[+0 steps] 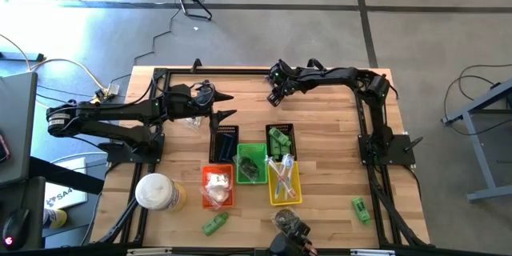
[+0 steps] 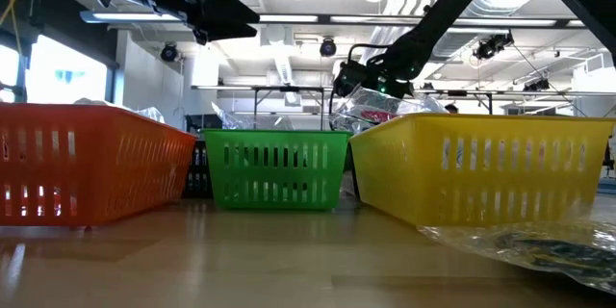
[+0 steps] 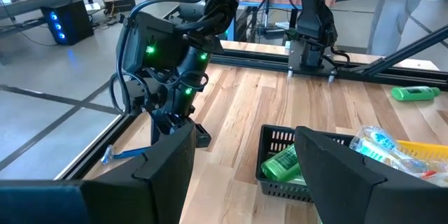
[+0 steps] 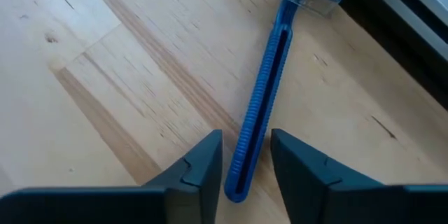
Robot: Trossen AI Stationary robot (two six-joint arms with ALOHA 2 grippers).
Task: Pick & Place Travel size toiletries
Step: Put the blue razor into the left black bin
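My left gripper (image 1: 226, 105) hangs over the desk's far-left part, just beyond the far end of the black basket (image 1: 224, 142), its jaws spread wide and holding nothing. I judge it is parked there to stay clear while my other arm works.

Moving right along the desk, the baskets sit in a cluster at the middle: the orange basket (image 1: 218, 186) with clear-wrapped white pieces, the green basket (image 1: 250, 162), the yellow basket (image 1: 284, 180) with slim wrapped sticks, and a second black basket (image 1: 281, 141) with green tubes (image 3: 283, 164). They look like sorting bins, one kind per bin, which would explain why like items lie together. The white-and-yellow container (image 1: 156, 192) stands by the near-left corner. Two green tubes are not yet sorted: one (image 1: 214, 224) near the near edge below the orange basket, another (image 1: 361, 209) toward the near-right corner.

My right gripper (image 1: 276, 94) is low over the desk's far edge, about mid-width. The blue razor (image 4: 264, 107) lies flat on the wood there, close to the black frame rail. Its handle's end sits in the gap between my two fingers (image 4: 197, 164), its bladed head pointing away from me. My jaws are narrow around the handle but daylight shows on both sides, so I am not pinching it yet. I line up along the handle because it is the slimmest part to squeeze.
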